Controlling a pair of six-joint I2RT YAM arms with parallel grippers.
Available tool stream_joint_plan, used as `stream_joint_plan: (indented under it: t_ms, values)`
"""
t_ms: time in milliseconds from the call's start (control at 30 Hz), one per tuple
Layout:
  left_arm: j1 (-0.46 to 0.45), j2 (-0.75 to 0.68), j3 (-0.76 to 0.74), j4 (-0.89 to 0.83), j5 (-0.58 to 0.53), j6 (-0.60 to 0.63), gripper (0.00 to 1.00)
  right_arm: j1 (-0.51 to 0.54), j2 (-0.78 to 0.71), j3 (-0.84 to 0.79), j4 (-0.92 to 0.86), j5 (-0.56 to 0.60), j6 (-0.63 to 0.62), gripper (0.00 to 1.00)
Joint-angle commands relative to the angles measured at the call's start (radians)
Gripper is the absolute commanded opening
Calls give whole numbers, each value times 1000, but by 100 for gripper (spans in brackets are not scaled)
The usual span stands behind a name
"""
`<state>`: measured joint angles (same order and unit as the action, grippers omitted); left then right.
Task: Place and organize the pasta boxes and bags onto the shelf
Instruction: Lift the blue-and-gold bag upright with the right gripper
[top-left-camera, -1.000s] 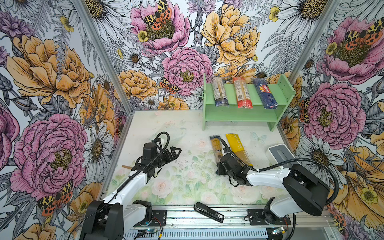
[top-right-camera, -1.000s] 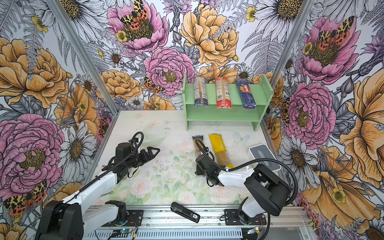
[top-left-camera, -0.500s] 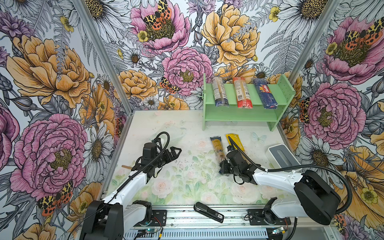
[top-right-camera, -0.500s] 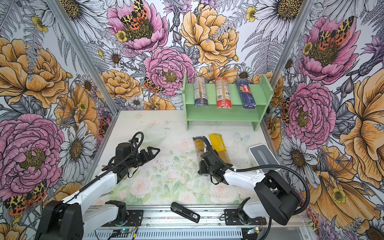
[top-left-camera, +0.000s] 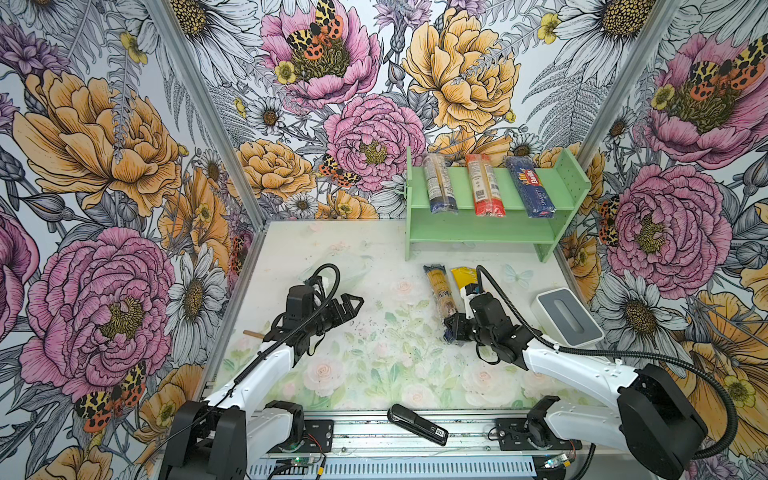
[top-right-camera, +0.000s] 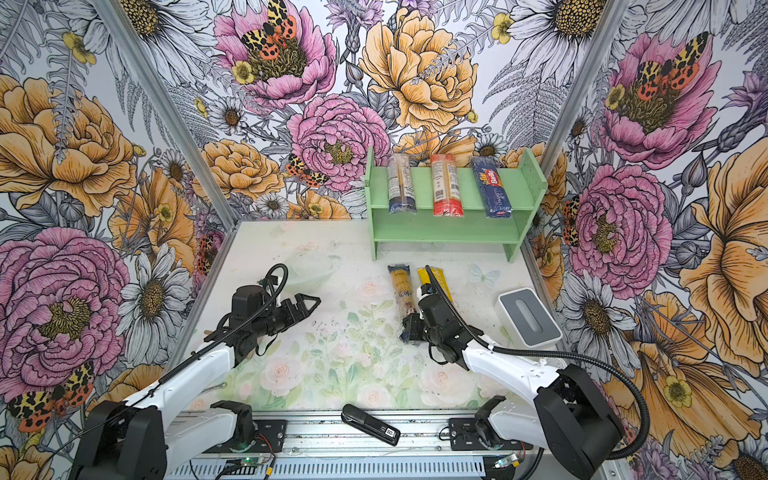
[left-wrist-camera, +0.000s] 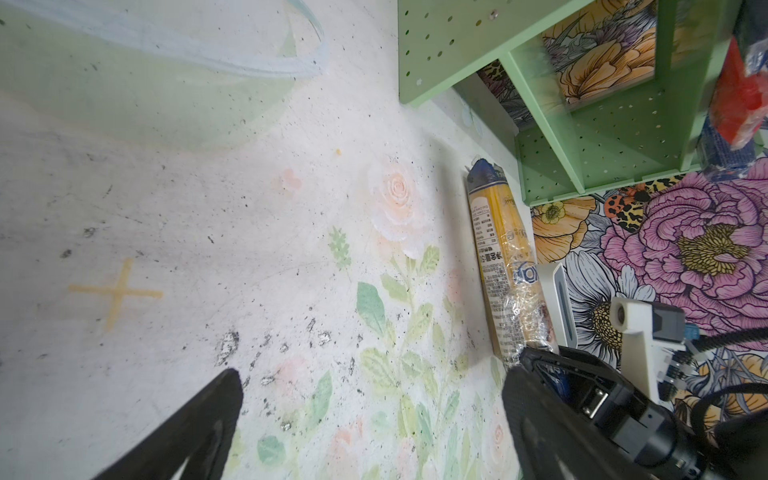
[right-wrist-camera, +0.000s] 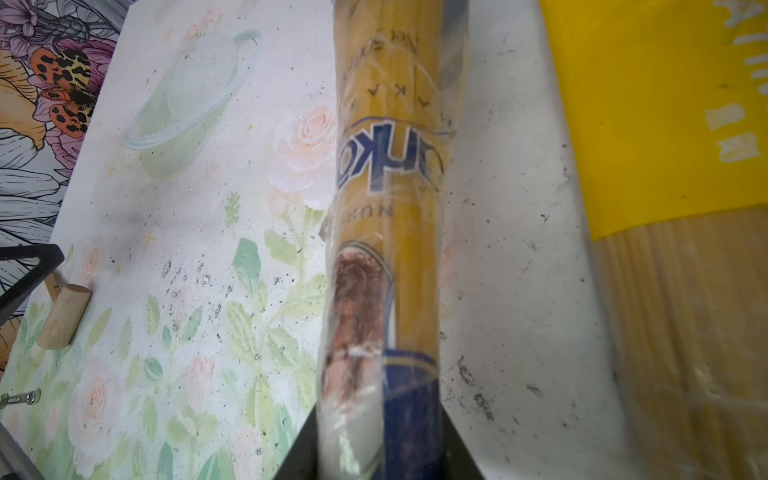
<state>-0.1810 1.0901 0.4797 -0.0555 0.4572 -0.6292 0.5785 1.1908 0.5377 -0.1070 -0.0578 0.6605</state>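
Observation:
The mint-green shelf (top-left-camera: 577, 178) (top-right-camera: 534, 174) stands at the back right. Three pasta packs lie side by side on its top tier: a clear and dark-blue one (top-left-camera: 438, 183), a red-ended one (top-left-camera: 484, 185) and a dark blue Barilla one (top-left-camera: 530, 187). In front of the shelf a blue-gold windowed pack (top-left-camera: 440, 291) (right-wrist-camera: 386, 187) is being lifted off the table. My right gripper (top-left-camera: 453, 330) (right-wrist-camera: 378, 457) is shut on its near end. A yellow pack (top-left-camera: 463, 276) (right-wrist-camera: 665, 124) lies beside it, partly under my right wrist. My left gripper (top-left-camera: 349, 305) (left-wrist-camera: 372, 386) is open and empty over the table's left half.
A white-grey box (top-left-camera: 567, 318) sits by the right wall. A black stapler-like object (top-left-camera: 417, 424) lies on the front rail. A short wooden peg (top-left-camera: 253, 333) (right-wrist-camera: 62, 316) lies near the left edge.
The right arm's elbow has swung out to the right, and its wrist now covers more of the yellow pack. Its jaws stay on the blue-gold pack's near end. The left arm has not moved.

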Motion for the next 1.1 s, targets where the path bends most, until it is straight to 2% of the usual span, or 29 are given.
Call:
stream_joint_plan:
  t_ms: [0, 667, 1067]
  values:
    - [-5, -18, 7, 12, -14, 13, 99, -11, -52, 66, 100, 5, -38, 0]
    - [-7, -9, 20, 28, -1, 13, 99, -95, -140, 245, -36, 78, -134, 0]
    - [-15, 2, 23, 85, 47, -7, 99, -173, -71, 352, -51, 61, -194, 0]
